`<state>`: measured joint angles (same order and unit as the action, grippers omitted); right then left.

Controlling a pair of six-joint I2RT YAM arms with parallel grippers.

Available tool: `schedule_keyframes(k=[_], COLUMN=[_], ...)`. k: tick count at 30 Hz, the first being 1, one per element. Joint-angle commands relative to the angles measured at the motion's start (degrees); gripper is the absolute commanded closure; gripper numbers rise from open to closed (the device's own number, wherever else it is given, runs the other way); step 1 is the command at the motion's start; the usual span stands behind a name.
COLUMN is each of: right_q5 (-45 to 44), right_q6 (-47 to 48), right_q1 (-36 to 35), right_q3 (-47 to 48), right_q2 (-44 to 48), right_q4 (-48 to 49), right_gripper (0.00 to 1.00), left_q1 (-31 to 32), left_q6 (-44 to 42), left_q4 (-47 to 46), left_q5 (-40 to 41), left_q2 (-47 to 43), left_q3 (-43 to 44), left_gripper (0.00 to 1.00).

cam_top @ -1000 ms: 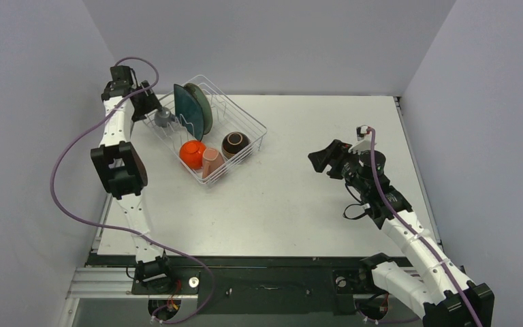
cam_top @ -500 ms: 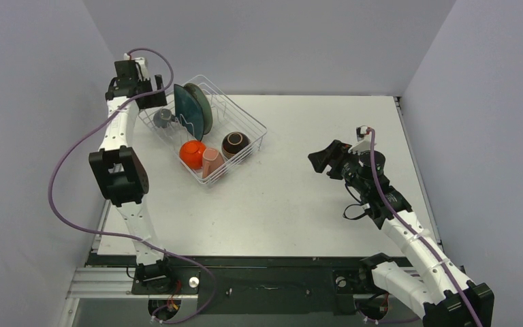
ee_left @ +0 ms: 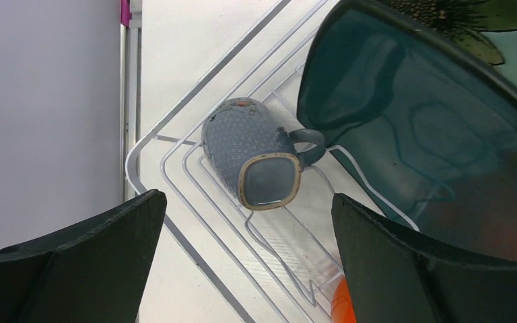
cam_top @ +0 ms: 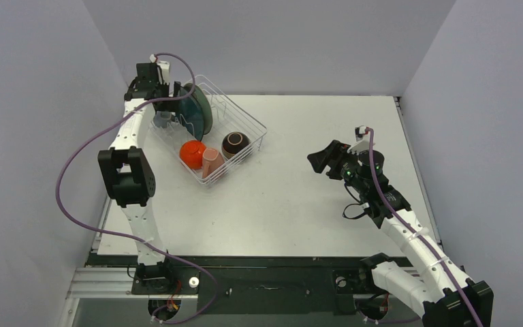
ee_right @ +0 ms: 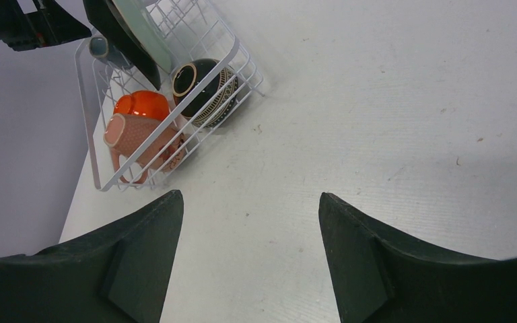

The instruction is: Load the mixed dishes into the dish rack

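From the top camera, I am watching the left tool (cam_top: 167,103) hovering over the left corner of the dish rack (cam_top: 255,127), which is sitting on the far-left part of the counter (cam_top: 299,197). The grey-blue mug (cam_top: 163,118) is lying inside that corner, just under the tool. Beside it the dark-teal plate (cam_top: 188,112) and the round pale-teal plate (cam_top: 204,103) are standing on edge, one close behind the other. At the rack's near end the orange-red bowl (cam_top: 192,154), the pink mug (cam_top: 211,162) and the brown bowl (cam_top: 235,144) are resting side by side. The right tool (cam_top: 315,161) is hanging over bare counter, well apart from the rack and pointing toward it.

Through the left wrist camera, I am looking down between jaws that are standing wide, with nothing gripped. The grey-blue mug is lying on its side on the white wires, its base facing the lens and its handle reaching toward the dark-teal plate. The dark flower of the pale-teal plate is peeking over that plate's edge, and a sliver of orange is showing at the bottom.

Through the right wrist camera, I am seeing the right tool's jaws spread wide too, holding nothing, with only counter beneath them. The rack is sitting at upper left, with the pink mug and the orange-red bowl filling its nearest corner.
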<state>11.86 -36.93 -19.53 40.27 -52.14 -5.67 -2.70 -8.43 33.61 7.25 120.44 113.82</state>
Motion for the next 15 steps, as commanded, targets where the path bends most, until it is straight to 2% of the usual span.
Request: schedule_keyframes(k=[1,10,12,15], right_q5=[0.3,0.5,0.5,0.6], right_q6=[-0.2,-0.4,-0.5,-0.5], right_q1=[0.2,0.2,0.2,0.2], right_q3=[1.3,1.6,1.7,1.8], right_q2=[-0.1,-0.5,-0.7,-0.7], right_q4=[1.8,1.9,1.9,1.7], right_gripper=[0.31,0.31,0.31,0.31], left_q1=[-0.6,-0.7,-0.6,-0.6], left_q6=[-0.6,-0.7,-0.8,-0.9], left_q4=[0.3,4.5,4.5,4.7], left_q5=[1.9,1.2,1.3,1.9], left_q2=[2.3,7.1,7.5,7.8], left_q3=[3.3,8.0,8.2,8.5], left_gripper=[0.07,0.07,0.09,0.20])
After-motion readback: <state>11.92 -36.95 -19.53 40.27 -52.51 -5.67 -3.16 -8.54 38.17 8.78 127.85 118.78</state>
